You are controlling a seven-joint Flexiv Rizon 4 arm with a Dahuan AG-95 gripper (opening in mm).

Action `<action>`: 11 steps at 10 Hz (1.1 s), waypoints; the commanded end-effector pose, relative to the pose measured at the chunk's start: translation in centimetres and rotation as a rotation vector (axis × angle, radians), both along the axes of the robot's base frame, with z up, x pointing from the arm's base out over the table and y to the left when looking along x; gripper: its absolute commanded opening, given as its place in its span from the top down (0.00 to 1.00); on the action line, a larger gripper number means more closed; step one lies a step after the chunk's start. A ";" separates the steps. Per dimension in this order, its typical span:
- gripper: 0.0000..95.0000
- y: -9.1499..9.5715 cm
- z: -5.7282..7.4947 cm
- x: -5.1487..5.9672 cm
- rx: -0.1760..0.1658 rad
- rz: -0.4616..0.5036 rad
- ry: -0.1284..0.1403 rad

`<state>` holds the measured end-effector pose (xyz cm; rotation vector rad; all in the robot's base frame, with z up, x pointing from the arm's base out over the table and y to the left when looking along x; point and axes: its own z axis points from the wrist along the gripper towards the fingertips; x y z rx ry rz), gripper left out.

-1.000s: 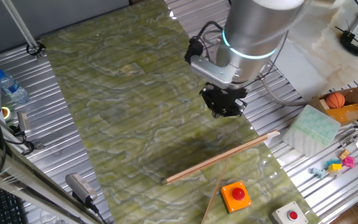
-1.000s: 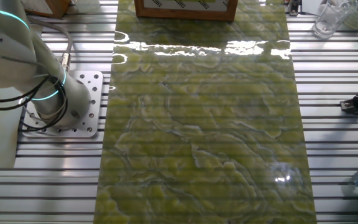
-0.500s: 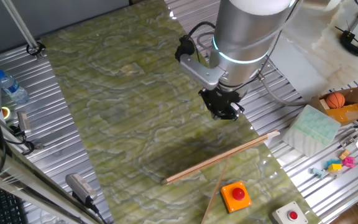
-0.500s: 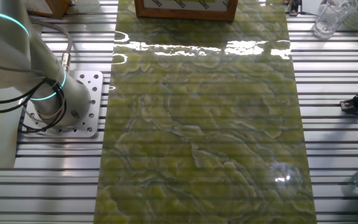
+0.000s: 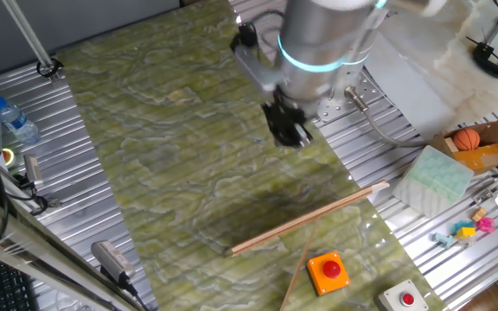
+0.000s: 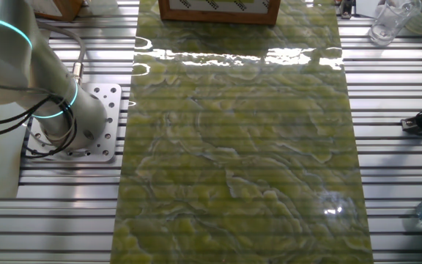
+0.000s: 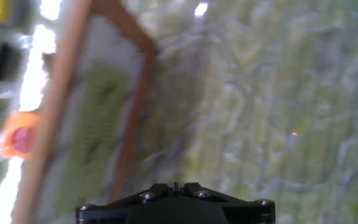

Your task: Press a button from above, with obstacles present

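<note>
- Fixed view from the one side showed my fingers (image 5: 289,131) hanging in the air above the green marbled tabletop (image 5: 171,147), well apart from the button (image 5: 328,270).
- That button, the orange box with its red cap, sat near the tabletop's lower edge, untouched as far as I could judge, so I took the pressing to be wholly ahead of me.
- Between me and the button lay a wooden-framed board (image 5: 305,220), standing on edge across the tabletop; a shorter stick (image 5: 298,275) ran slanting just beside the button, on its left in that view, with its lower end cut off by the frame.
- I judged the remaining work to be: travel over the framed board, line up above the red cap, then come straight down.
- My fingers were closed; they were a dark, blurred clump in that view, but the hand view showed the tips together.
- Hand view was smeared; the button (image 7: 18,135) appeared only as an orange-red blur at the left edge beside the framed board.
- From the other fixed view, the button could not be seen at all, but the framed board showed at the top edge.
</note>
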<state>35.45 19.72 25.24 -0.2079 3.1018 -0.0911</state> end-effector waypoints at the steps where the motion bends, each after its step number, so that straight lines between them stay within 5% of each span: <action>1: 1.00 -2.0 -0.6 -0.3 -0.016 0.174 0.036; 6: 1.00 -1.7 -1.2 -0.6 0.008 0.054 0.014; 7: 1.00 -1.0 -1.7 -0.5 0.060 -0.051 0.025; 9: 1.00 -0.3 -2.1 -0.5 0.086 -0.099 0.059; 11: 1.00 -0.5 -2.6 -1.0 0.167 -0.152 0.066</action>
